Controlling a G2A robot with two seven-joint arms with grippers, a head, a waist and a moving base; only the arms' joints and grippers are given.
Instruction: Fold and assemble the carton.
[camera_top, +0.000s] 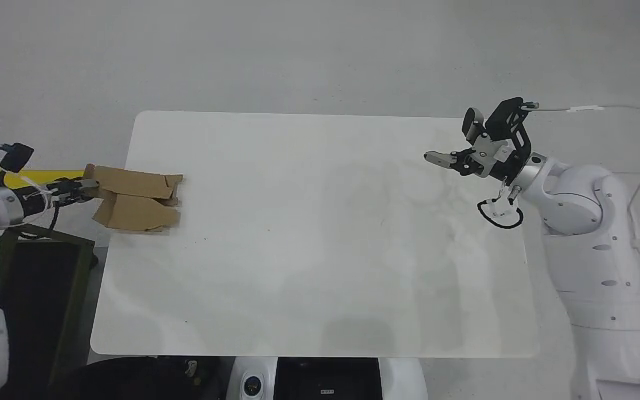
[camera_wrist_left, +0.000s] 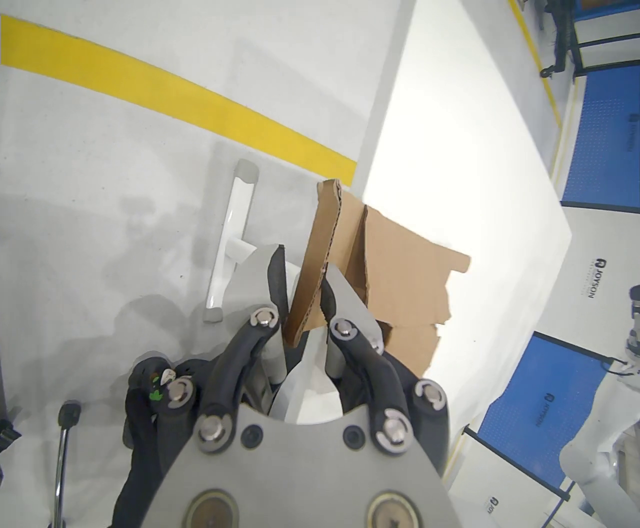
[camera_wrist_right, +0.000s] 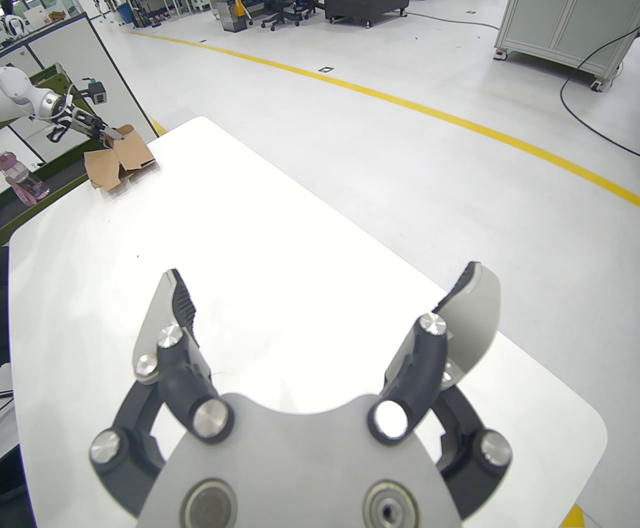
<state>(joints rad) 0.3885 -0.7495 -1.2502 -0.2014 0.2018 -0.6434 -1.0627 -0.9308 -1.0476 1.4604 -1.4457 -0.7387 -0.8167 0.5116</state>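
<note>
The carton (camera_top: 135, 198) lies mostly flat, not folded yet, at the tabletop's (camera_top: 320, 250) 9 o'clock edge. The left pincer (camera_wrist_left: 301, 272) is closing on 1 flap. The right pincer (camera_wrist_right: 322, 277), at 3 o'clock, is wide open, holding nothing.

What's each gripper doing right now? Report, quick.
Left gripper: closing on the carton.
Right gripper: open, holding nothing.

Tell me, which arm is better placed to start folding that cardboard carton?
Left, probably. The left tool is closing on a flap of the carton at one end of the table; the right tool hangs open at the opposite end, far from it.
</note>
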